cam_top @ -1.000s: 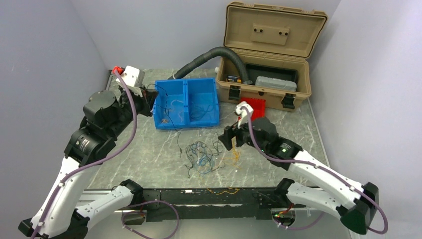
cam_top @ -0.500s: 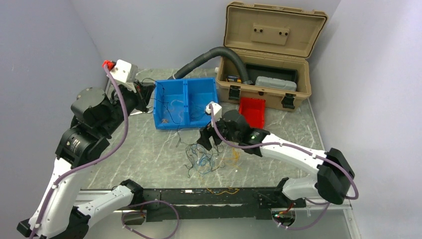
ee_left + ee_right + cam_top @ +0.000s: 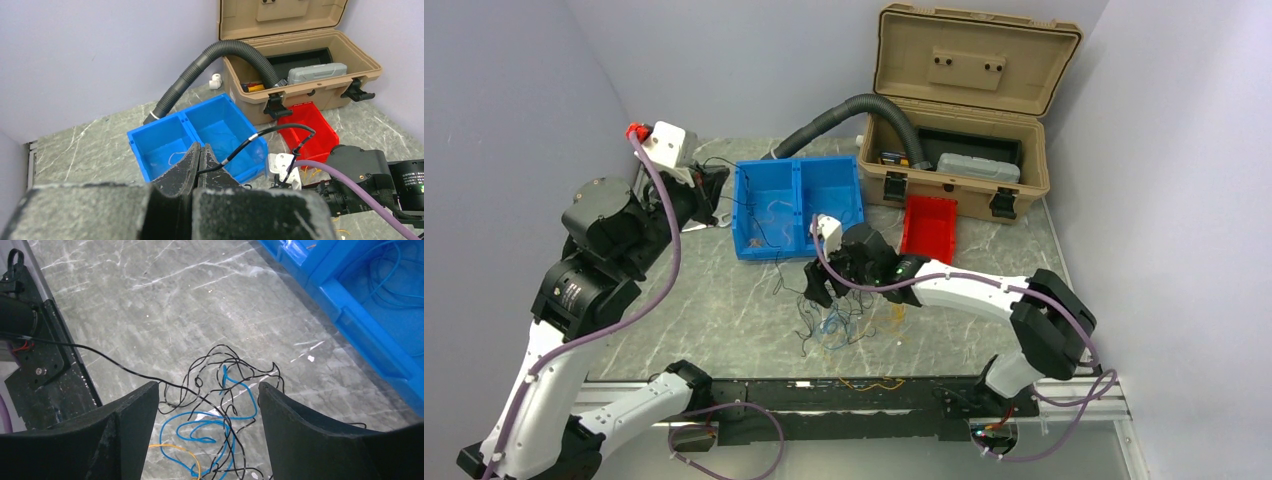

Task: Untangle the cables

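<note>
R gripper [image 3: 818,290] swung left from the table's [image 3: 724,300] right side, now over cables [image 3: 836,328], jaws slightly narrower. L gripper [image 3: 712,196] barely moved, still by bin [image 3: 796,163] near left edge, black wire [image 3: 240,146] running from it over bin.

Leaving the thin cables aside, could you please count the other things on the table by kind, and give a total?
Plastic bins: 2 (blue bin, red bin)
Cases: 1 (tan case, lid open)
Hoses: 1 (grey hose)
Pipe fittings: 1 (white fitting)
Hand tools: 1 (metal tool)
Total: 6
</note>
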Controlling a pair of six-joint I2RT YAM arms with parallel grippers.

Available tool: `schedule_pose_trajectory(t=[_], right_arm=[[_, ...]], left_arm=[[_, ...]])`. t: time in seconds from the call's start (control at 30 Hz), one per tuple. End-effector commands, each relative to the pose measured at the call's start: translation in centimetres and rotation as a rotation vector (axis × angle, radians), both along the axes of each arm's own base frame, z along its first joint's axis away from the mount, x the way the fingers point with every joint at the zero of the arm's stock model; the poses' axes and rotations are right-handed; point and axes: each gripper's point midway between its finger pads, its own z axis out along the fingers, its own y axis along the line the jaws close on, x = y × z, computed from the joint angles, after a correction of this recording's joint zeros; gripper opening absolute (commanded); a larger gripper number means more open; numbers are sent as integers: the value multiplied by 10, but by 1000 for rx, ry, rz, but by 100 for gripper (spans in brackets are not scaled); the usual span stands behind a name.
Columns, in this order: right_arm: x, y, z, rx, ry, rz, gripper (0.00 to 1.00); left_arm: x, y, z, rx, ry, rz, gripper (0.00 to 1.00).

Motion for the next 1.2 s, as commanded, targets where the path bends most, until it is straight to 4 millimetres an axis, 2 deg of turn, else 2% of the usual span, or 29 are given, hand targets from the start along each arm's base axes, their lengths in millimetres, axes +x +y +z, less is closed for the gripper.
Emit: schedule_pose_trajectory(t=[0.0, 0.23, 0.4, 0.57, 0.87, 1.0, 1.1, 1.17], right_arm=[[-2, 21, 30, 93, -31, 61, 74], [7, -7, 31, 62, -66, -50, 73], [-4, -22, 27, 38, -55, -24, 72], [-14, -30, 9, -1, -18, -2, 70], [-14, -28, -14, -47, 21, 4, 61], [-11, -28, -23, -74, 28, -10, 53], [-9, -29, -30, -96, 40, -18, 41], [-9, -29, -33, -102, 44, -22, 29]], left_arm=[[-6, 12, 16, -3, -53, 35, 0], [-6, 13, 14, 1, -55, 36, 0], [-6, 10, 12, 1, -52, 25, 0], [-6, 10, 13, 0, -54, 27, 0], [-5, 11, 15, -1, -55, 28, 0], [-6, 11, 14, 0, -54, 31, 0], [-6, 12, 15, 0, -56, 35, 0], [-6, 12, 14, 4, -52, 34, 0]])
